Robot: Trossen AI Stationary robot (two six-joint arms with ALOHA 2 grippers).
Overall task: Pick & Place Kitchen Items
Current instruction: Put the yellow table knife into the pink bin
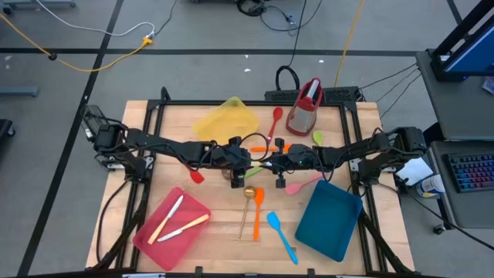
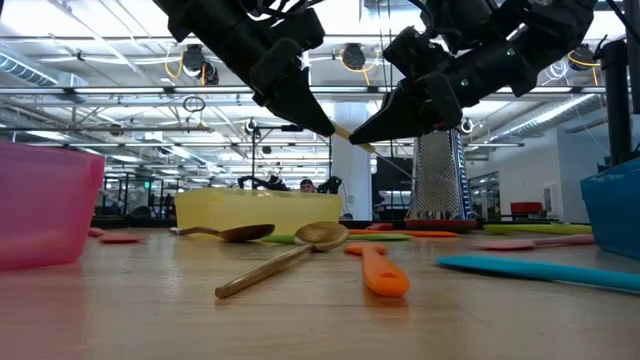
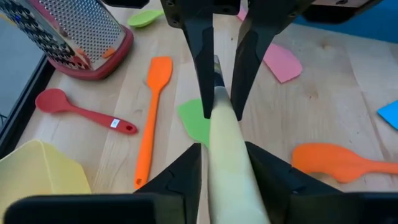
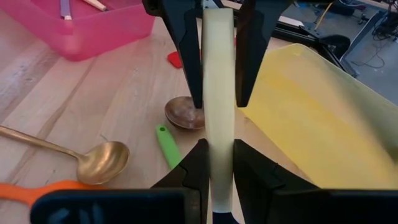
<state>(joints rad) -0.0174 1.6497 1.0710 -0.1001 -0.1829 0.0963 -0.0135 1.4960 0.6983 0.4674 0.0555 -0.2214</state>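
Observation:
A pale-handled utensil (image 1: 258,163) hangs over the table's middle between my two grippers, which meet tip to tip. My left gripper (image 3: 222,148) comes from the left and is shut on it. My right gripper (image 4: 219,144) comes from the right and is also shut on it. In the low view the pale handle (image 2: 355,139) bridges the two sets of fingertips, well above the wood. Below lie a green spatula (image 3: 194,121), a wooden spoon (image 4: 183,114) and a gold spoon (image 1: 247,202). Two more pale-handled pieces lie in the pink tray (image 1: 147,232). My left gripper pinches the pale handle (image 3: 229,171) between its two fingers. The fingers slant down from the table's left and lie along the handle. The utensil is lifted clear of the table. My right gripper pinches the same handle (image 4: 219,163) between its two fingers, at the end where a dark metal part begins. Its fingers slant down from the table's right and lie along the handle, which runs on to the left gripper's fingers (image 4: 186,56).
A yellow tray (image 1: 226,120) and a red-rimmed grater (image 1: 305,108) stand at the back, a blue tray (image 1: 329,220) at the front right. Loose utensils lie around: red spoon (image 1: 276,117), orange spatula (image 3: 151,118), pink spatula (image 1: 302,184), orange spoon (image 1: 257,207), blue spatula (image 1: 282,235).

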